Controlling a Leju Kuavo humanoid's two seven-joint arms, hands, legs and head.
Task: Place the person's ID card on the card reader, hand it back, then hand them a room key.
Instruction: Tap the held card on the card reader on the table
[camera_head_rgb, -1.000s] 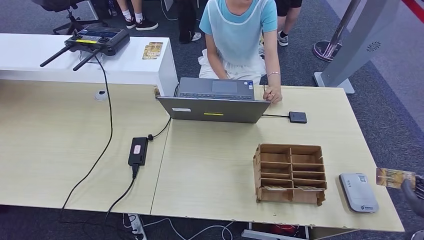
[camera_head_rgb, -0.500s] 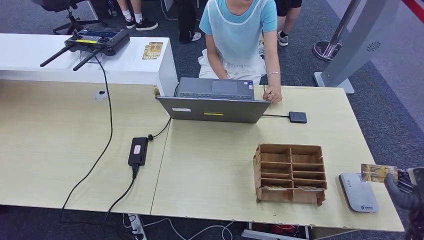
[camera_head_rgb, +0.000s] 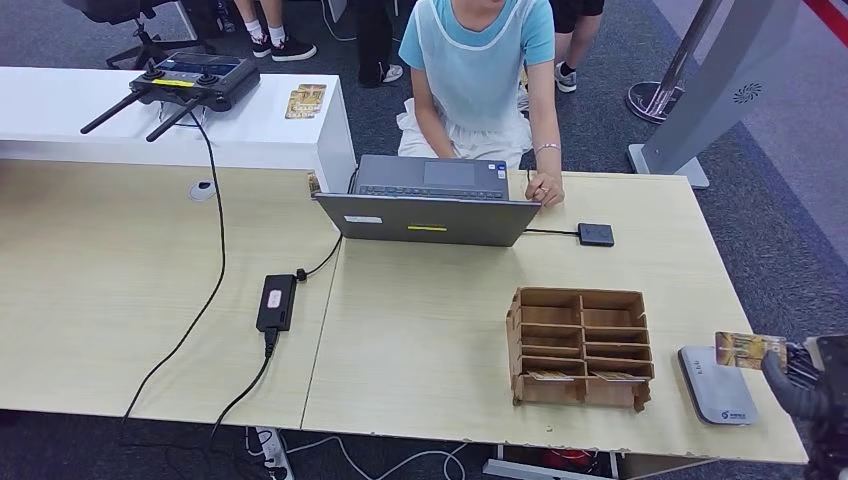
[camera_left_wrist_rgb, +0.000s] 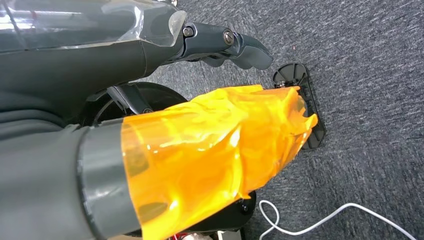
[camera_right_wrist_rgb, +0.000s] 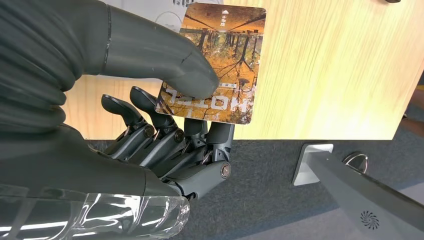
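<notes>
My right hand (camera_head_rgb: 808, 378) comes in at the table's right front corner and pinches a brown picture card (camera_head_rgb: 748, 349) flat between thumb and fingers. The card hangs just above the far right corner of the grey card reader (camera_head_rgb: 714, 388); I cannot tell whether they touch. In the right wrist view the thumb (camera_right_wrist_rgb: 165, 60) presses on the card (camera_right_wrist_rgb: 220, 55) above the wooden tabletop. A wooden slotted rack (camera_head_rgb: 580, 345) left of the reader holds cards in its front slots. My left hand (camera_left_wrist_rgb: 220, 42) hangs over carpet, its visible fingers stretched out and holding nothing.
A person in a light blue top sits behind the table, one hand (camera_head_rgb: 545, 188) resting beside the laptop (camera_head_rgb: 430, 205). A small black box (camera_head_rgb: 596, 234) is cabled to the laptop. A power brick (camera_head_rgb: 275, 300) and cables lie left of centre. A white counter (camera_head_rgb: 120, 125) carries a controller.
My right hand has carried the card leftward from off the table's right edge to above the reader's far right corner. The person and the rack have not moved.
</notes>
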